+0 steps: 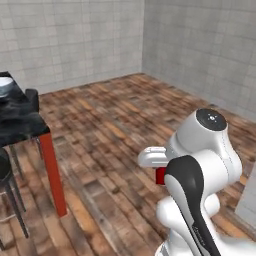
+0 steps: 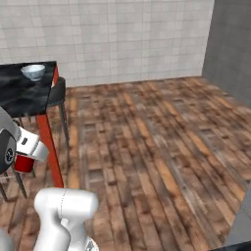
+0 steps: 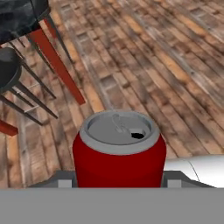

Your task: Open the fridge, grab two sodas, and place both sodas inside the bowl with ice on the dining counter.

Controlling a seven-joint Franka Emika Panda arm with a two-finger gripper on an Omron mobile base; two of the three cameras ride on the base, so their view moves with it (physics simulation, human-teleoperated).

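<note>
Evidently the end effector [image 3: 118, 181] is clenched on the red soda can [image 3: 119, 151], carried upright so it can go down into the bowl with ice [image 2: 33, 71]; that bowl sits on the tabletop [image 2: 22, 95], well apart from the can.

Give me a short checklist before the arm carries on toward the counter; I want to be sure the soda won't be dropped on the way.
1. Red can sits between the gripper fingers: ok, it stands upright there in the hand view.
2. Can top intact, tab closed: no, the top shows a dark opening.
3. Bowl in sight on the dining counter: ok, near the counter's far edge.
4. Ice inside the bowl: cannot tell, too small.
5. Floor path to the counter free: ok, but a black stool stands at the near corner.
6. Second soda already in the bowl: no.
</note>
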